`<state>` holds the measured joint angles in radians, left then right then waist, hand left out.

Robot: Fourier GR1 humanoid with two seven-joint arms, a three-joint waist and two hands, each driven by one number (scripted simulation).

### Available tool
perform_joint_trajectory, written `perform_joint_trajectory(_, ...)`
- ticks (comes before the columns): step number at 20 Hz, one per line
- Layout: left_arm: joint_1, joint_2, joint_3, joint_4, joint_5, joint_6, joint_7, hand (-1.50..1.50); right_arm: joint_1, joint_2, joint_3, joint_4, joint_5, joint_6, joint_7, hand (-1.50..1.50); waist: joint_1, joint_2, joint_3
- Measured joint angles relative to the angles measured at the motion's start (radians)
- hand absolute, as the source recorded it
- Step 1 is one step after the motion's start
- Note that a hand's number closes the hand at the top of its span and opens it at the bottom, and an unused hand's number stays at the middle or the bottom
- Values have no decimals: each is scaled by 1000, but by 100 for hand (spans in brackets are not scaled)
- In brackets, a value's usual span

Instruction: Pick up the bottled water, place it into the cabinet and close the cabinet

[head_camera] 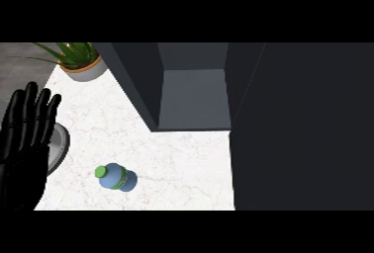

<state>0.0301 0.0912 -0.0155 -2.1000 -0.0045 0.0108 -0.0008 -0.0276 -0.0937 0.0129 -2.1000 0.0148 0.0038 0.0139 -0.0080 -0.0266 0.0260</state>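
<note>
Resting left hand (25, 143) | fingers straight, holding nothing | bottled water (116, 177) apart

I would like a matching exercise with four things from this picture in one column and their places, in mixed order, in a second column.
Things:
1. bottle
2. plant
3. left robot hand
4. cabinet

Places:
A. at the far left corner of the counter
B. open, at the far side, right of the plant
C. on the counter, near the front edge
D. at the left edge, fingers up

Pairs: 1-C, 2-A, 3-D, 4-B
</note>
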Motion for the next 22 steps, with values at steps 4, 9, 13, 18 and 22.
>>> perform_joint_trajectory(4,47,-11,-11,-57,-32,15,-4,-150,51,1,-18,-50,-40,21,-23,-150,5,16,-16)
perform_joint_trajectory(9,158,-55,-35,-117,-16,61,79,-150,173,28,46,-120,-100,48,64,-150,8,20,-23)
perform_joint_trajectory(13,259,-77,-122,-210,-33,109,169,-150,262,30,83,-208,-150,58,166,-150,8,21,-24)
perform_joint_trajectory(18,343,-87,-253,-311,-125,186,247,-150,388,19,97,-300,-194,99,190,-150,5,22,-25)
perform_joint_trajectory(22,424,-88,-325,-324,-153,215,241,-150,462,30,147,-323,-181,106,185,-150,6,22,-26)
